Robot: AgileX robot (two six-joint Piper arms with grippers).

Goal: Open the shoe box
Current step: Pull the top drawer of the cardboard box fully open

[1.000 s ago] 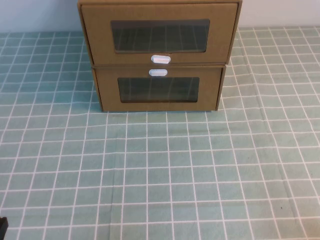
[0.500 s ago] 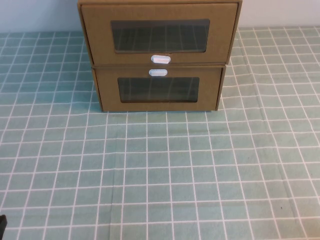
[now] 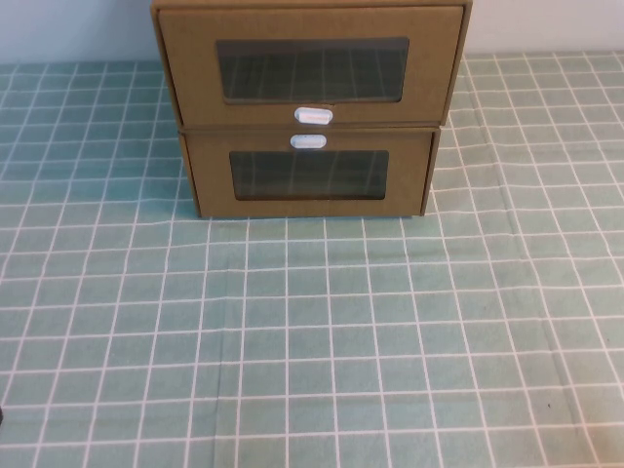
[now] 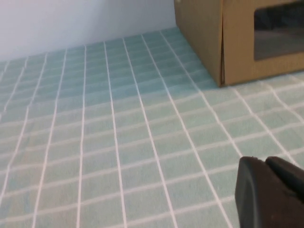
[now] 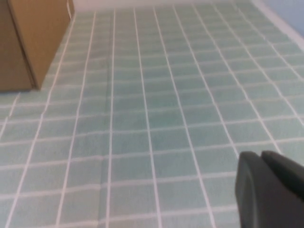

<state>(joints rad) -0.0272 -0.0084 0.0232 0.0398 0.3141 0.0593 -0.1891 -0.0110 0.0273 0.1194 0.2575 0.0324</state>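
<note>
**Two stacked shoe boxes, both closed, with both grippers shut and well away**

Two brown cardboard, drawer-style shoe boxes stood stacked at the far middle of the table, in front of a pale wall (image 3: 78, 29). The upper shoe box (image 3: 312, 24) sat squarely on the lower shoe box (image 3: 210, 175). Both drawer fronts sat flush and closed. Each front had a dark see-through panel, the upper window (image 3: 312, 70) and the lower window (image 3: 309, 175). A small white upper pull tab (image 3: 313, 115) sat at the bottom edge of the upper front. Just below it, the lower pull tab (image 3: 308, 141) sat at the top edge of the lower front, near it but apart.

The boxes rested on a green tablecloth (image 3: 322, 331) with a white grid. The left gripper (image 4: 267, 164) showed in its own wrist view, its black fingers pressed together on nothing. It was over the cloth, well apart from the boxes' left corner. The right gripper (image 5: 262, 157) was likewise closed and empty, over the cloth on the boxes' right side and well apart from them.
</note>
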